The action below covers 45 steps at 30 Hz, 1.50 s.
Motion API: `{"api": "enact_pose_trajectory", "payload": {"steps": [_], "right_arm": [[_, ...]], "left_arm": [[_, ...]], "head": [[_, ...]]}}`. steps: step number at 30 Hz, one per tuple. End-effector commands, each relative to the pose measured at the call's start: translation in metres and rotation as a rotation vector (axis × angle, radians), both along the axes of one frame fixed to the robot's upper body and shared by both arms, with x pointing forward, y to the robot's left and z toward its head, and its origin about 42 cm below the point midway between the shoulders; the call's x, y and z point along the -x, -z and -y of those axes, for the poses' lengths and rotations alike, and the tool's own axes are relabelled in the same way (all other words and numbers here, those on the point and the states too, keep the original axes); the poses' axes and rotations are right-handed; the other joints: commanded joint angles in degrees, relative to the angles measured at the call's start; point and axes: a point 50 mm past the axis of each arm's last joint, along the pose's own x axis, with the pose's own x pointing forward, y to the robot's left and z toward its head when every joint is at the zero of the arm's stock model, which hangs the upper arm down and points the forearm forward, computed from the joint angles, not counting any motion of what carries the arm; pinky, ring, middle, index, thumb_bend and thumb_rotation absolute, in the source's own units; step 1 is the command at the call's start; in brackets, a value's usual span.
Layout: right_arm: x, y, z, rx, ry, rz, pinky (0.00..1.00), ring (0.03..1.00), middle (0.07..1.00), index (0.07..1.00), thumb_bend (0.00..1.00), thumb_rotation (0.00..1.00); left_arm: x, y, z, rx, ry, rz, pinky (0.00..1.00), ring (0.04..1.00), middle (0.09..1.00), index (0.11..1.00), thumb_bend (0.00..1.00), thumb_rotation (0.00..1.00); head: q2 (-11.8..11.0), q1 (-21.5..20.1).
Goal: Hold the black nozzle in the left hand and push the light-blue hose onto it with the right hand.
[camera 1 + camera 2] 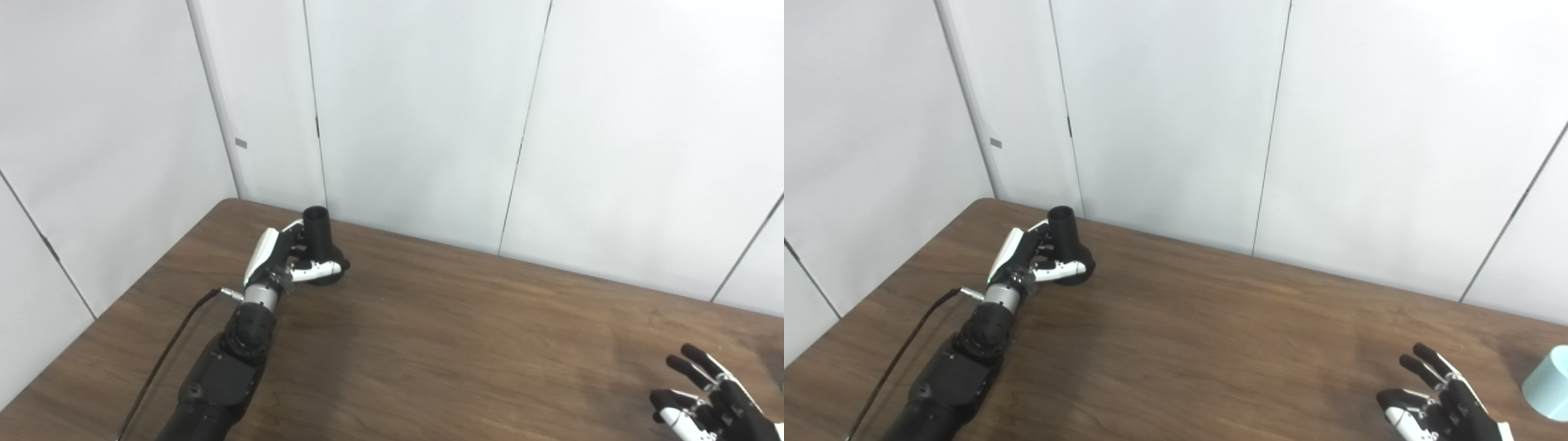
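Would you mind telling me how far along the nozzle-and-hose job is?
Done: the left hand is shut on the black nozzle, open end up. In hand: the right hand is open and holds nothing beside the light-blue hose at the right edge. Left: grasping the hose and pushing it onto the nozzle.

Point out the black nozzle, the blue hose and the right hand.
black nozzle (318, 229), left eye view, on its upright neck.
blue hose (1548, 383), right eye view, on its outer wall.
right hand (1442, 405), right eye view, on its palm.
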Motion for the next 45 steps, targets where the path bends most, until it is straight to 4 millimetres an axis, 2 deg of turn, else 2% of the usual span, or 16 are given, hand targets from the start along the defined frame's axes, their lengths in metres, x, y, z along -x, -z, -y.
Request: {"api": "enact_pose_trajectory", "payload": {"steps": [1, 6, 7, 9, 16, 19, 27, 32, 36, 40, 41, 42, 45], "right_arm": [[0.001, -0.017, -0.001, 0.001, -0.016, 0.065, 0.42, 0.555, 0.782, 0.814, 0.32, 0.0], [0.003, -0.016, -0.002, -0.013, -0.02, 0.053, 0.43, 0.553, 0.776, 0.814, 0.3, 0.0], [0.003, -0.016, -0.002, -0.013, -0.021, 0.052, 0.43, 0.556, 0.775, 0.816, 0.3, 0.0], [0.004, -0.017, -0.003, -0.007, -0.017, 0.046, 0.44, 0.553, 0.768, 0.814, 0.3, 0.0], [0.004, -0.018, -0.003, 0.006, -0.025, 0.04, 0.46, 0.564, 0.767, 0.812, 0.3, 0.0], [0.006, -0.021, -0.004, -0.004, -0.053, 0.049, 0.47, 0.588, 0.791, 0.871, 0.26, 0.0], [0.004, -0.023, -0.009, -0.032, -0.035, 0.022, 0.5, 0.611, 0.797, 0.893, 0.25, 0.0], [-0.003, -0.011, -0.004, -0.041, -0.026, 0.018, 0.49, 0.597, 0.781, 0.878, 0.3, 0.0], [-0.01, 0.002, 0.001, -0.043, -0.035, 0.045, 0.44, 0.553, 0.754, 0.833, 0.36, 0.0], [-0.016, 0.009, 0.005, -0.029, -0.036, 0.073, 0.42, 0.525, 0.73, 0.786, 0.42, 0.0], [-0.018, 0.01, 0.006, -0.025, -0.041, 0.087, 0.42, 0.519, 0.722, 0.775, 0.43, 0.01], [-0.02, 0.011, 0.007, -0.018, -0.045, 0.097, 0.4, 0.514, 0.696, 0.753, 0.49, 0.09], [-0.023, 0.01, 0.008, -0.009, -0.042, 0.111, 0.41, 0.51, 0.679, 0.734, 0.54, 0.15]], "left_arm": [[-0.012, -0.026, 0.003, 0.007, -0.009, 0.097, 0.6, 0.684, 0.711, 0.748, 0.83, 0.25], [-0.013, -0.024, 0.009, 0.004, -0.07, 0.118, 0.49, 0.572, 0.6, 0.62, 0.75, 0.14], [-0.013, -0.023, 0.01, 0.0, -0.075, 0.12, 0.48, 0.559, 0.587, 0.558, 0.64, 0.1], [-0.015, -0.021, 0.015, -0.005, -0.081, 0.118, 0.44, 0.525, 0.563, 0.505, 0.54, 0.07], [-0.017, -0.009, 0.027, -0.028, -0.063, 0.109, 0.43, 0.49, 0.491, 0.491, 0.52, 0.0], [-0.017, -0.004, 0.029, -0.043, -0.05, 0.096, 0.46, 0.501, 0.487, 0.493, 0.52, 0.0], [-0.011, 0.014, 0.036, -0.149, 0.134, 0.065, 0.45, 0.433, 0.467, 0.533, 0.5, 0.0], [0.003, 0.031, 0.072, -0.171, 0.291, 0.061, 0.44, 0.418, 0.479, 0.542, 0.5, 0.0], [0.013, 0.036, 0.106, -0.185, 0.432, 0.083, 0.43, 0.41, 0.482, 0.548, 0.5, 0.0], [0.021, 0.038, 0.129, -0.184, 0.526, 0.109, 0.43, 0.411, 0.481, 0.547, 0.5, 0.0], [0.023, 0.039, 0.137, -0.185, 0.553, 0.115, 0.43, 0.412, 0.481, 0.546, 0.5, 0.0], [0.026, 0.04, 0.144, -0.185, 0.575, 0.119, 0.43, 0.413, 0.48, 0.543, 0.5, 0.0], [0.033, 0.045, 0.166, -0.162, 0.651, 0.142, 0.43, 0.414, 0.477, 0.544, 0.5, 0.0]], "head": [[0.1, 0.0], [0.5, -0.3], [0.5, -0.3], [0.8, -0.6], [1.1, -0.7], [1.3, -0.8], [2.6, -3.2], [4.3, -7.1], [5.5, -10.3], [6.8, -14.0], [7.3, -15.6], [7.3, -15.6], [8.1, -17.9]]}}
